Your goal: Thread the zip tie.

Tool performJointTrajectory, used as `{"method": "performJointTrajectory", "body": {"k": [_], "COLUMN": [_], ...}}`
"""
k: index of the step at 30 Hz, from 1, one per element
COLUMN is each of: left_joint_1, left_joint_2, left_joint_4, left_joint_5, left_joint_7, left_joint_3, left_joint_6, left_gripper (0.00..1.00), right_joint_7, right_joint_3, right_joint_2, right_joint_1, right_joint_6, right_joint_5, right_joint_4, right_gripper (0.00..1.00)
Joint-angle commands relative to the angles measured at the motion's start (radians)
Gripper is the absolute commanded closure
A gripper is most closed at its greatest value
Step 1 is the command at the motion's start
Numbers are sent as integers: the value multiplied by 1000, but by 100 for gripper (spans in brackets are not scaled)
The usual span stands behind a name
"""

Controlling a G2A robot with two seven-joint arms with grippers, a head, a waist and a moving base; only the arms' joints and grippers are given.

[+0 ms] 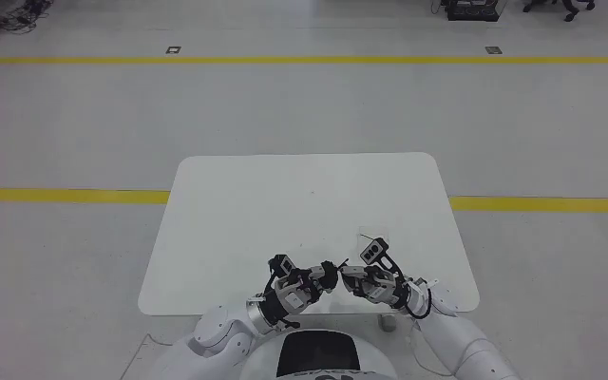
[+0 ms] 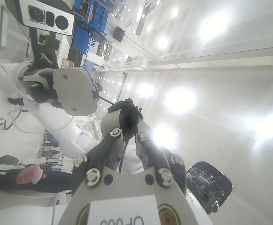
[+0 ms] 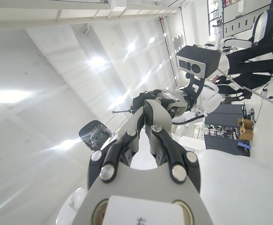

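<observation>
This is a large lab or factory hall. Yellow lines cross its pale floor. Blue racks stand under high ceiling lights.

My right gripper points up toward the ceiling; its jaws are pressed together, the ribbed pads meeting along one seam; a thin black zip tie sticks out sideways from the tips, ending in a small knob; I read the jaws as pinched on it, though the contact itself is hidden. Just beyond the tips sits the left gripper, its dark-covered end nearly touching mine; I cannot tell how its jaws stand from here. Behind it that arm's white wrist carries a black camera box on a black bracket; bright ceiling lights glare above.
</observation>
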Motion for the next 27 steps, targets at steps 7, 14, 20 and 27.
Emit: {"method": "performJointTrajectory", "body": {"k": [7, 14, 20, 27], "left_joint_1": [0, 0, 0, 0], "left_joint_2": [0, 0, 0, 0], "left_joint_4": [0, 0, 0, 0], "left_joint_5": [0, 0, 0, 0], "left_joint_7": [0, 0, 0, 0], "left_joint_3": [0, 0, 0, 0], "left_joint_6": [0, 0, 0, 0], "left_gripper": [100, 100, 100, 100], "right_joint_7": [-1, -2, -4, -5], "right_joint_3": [2, 2, 1, 1], "right_joint_2": [-2, -3, -5, -7], "right_joint_1": [-2, -1, 1, 3], "right_joint_6": [0, 0, 1, 3], "right_joint_5": [-5, -13, -18, -24], "right_joint_4": [3, 8, 12, 16], "right_gripper": [100, 100, 100, 100]}}
